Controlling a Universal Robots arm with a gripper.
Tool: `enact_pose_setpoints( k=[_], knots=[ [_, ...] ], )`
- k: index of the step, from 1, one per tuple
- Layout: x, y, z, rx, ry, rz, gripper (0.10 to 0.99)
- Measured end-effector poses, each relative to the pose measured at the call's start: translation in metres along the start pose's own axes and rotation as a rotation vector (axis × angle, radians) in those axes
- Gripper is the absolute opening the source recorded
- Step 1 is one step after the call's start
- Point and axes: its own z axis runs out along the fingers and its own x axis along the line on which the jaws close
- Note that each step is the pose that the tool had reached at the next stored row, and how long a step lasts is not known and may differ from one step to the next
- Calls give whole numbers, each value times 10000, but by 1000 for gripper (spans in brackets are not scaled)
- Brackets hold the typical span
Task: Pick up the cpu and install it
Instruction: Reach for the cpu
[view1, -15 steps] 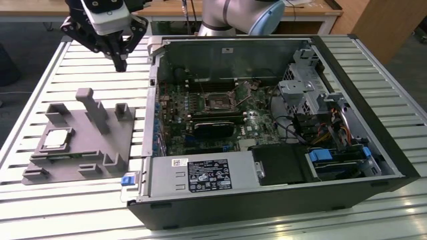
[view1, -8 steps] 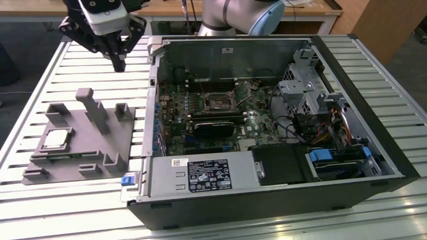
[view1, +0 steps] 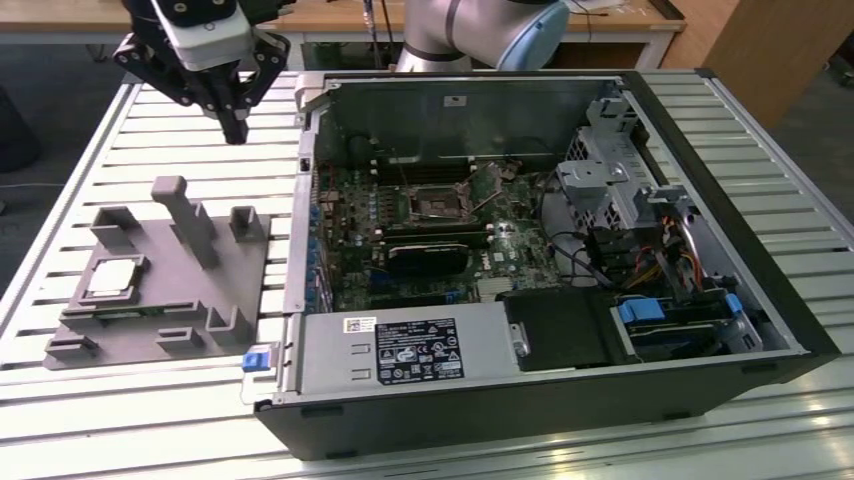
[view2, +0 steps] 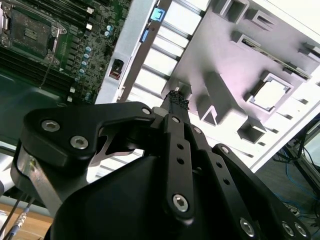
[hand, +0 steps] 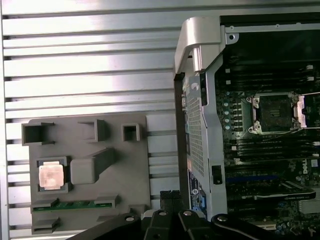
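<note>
I am holding my hand (view1: 236, 128) in the air above the slatted metal surface (view1: 120, 170), just outside the far corner of the open computer case (view1: 534, 420). Its fingers are pressed together and are gripping nothing.

The cpu (view1: 114, 277) is lying flat, pale metal top upward, in a square pocket of the grey plastic fixture (view1: 254, 275). The fixture is sitting on the surface at the exterior view's left of the case. The chip is well apart from my hand and lower than it. In the first wrist view the cpu (hand: 51, 176) is showing off to one side of my fingertips (hand: 170, 196), so I am not yet centred over it. The motherboard socket (view1: 438, 203) is standing open and bare inside the case.

I am judging this to be the reach toward the chip. Doing it well means getting squarely over the pocket and spreading the fingers before descending. It also means coming straight down, so that I am clearing the tall upright post (view1: 187, 215) standing just beside the pocket. The chip is thin and sits low in its recess, so I am expecting to need an even, gentle pinch on two opposite edges, keeping it level.
</note>
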Motion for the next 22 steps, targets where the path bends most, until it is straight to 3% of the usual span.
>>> enact_pose_setpoints(
  k=[22],
  knots=[
    [86, -7, 2, 0, 1, 0, 106]
  ],
)
